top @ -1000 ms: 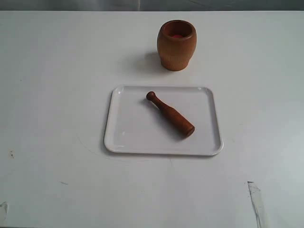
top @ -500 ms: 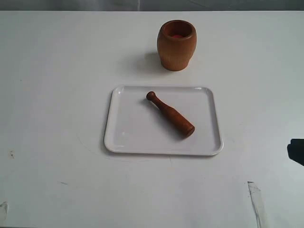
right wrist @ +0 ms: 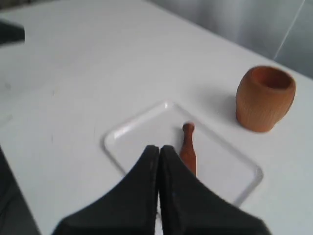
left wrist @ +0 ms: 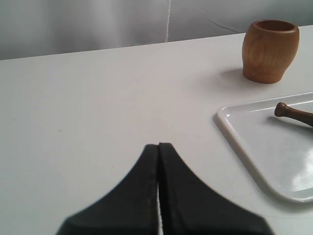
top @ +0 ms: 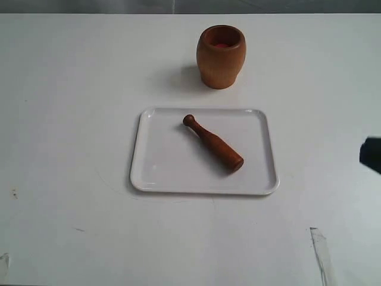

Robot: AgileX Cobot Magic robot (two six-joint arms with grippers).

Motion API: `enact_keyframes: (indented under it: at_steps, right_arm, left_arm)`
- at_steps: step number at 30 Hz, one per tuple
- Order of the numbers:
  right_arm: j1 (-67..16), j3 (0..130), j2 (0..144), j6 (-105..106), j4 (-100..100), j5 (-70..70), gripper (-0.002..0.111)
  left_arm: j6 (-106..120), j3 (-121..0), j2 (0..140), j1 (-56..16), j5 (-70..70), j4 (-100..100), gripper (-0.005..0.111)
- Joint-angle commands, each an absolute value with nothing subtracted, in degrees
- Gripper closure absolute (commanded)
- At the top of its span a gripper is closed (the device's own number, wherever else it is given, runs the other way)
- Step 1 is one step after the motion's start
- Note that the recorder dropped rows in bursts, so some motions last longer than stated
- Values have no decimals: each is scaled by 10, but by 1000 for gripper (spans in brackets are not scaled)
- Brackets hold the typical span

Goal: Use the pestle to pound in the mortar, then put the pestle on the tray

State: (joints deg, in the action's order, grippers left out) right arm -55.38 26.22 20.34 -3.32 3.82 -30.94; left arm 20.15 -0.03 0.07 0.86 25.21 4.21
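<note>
The brown wooden mortar [top: 221, 56] stands upright at the back of the white table, reddish inside. In front of it lies the white tray [top: 161, 161] with the dark pestle [top: 214, 143] resting diagonally on it, knob toward the mortar. My right gripper [right wrist: 159, 148] is shut and empty, above the table off the tray's right side; its dark tip [top: 371, 155] shows at the right edge of the exterior view. My left gripper [left wrist: 158, 146] is shut and empty, low over bare table, well apart from the tray [left wrist: 234, 137], pestle [left wrist: 292, 112] and mortar [left wrist: 269, 50].
The white table [top: 71, 119] spreads wide around the tray. A worn tape mark [top: 321, 253] lies near the front right, a small dark speck [top: 14, 193] at the left. A grey backdrop [left wrist: 88, 24] runs behind the table's far edge.
The right arm's dark tip has come into the exterior view at the right edge and sunk slightly. Pestle, tray and mortar have not moved.
</note>
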Motion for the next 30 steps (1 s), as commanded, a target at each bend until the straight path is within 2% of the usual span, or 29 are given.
enact_keyframes:
  at_steps: [1,10,18,30]
  right_arm:
    - [-478,260,201,-36,-13,-169,108]
    - [-298,248,149,-51,-40,-130,108]
    - [-150,147,66,-51,-80,-29,108]
    - [-74,10,0,-37,-79,52,108]
  left_arm:
    - [197,0,0,4,250,38,107]
    - [197,0,0,4,250,38,107]
    - [197,0,0,4,250,38,107]
    - [197,0,0,4,250,38,107]
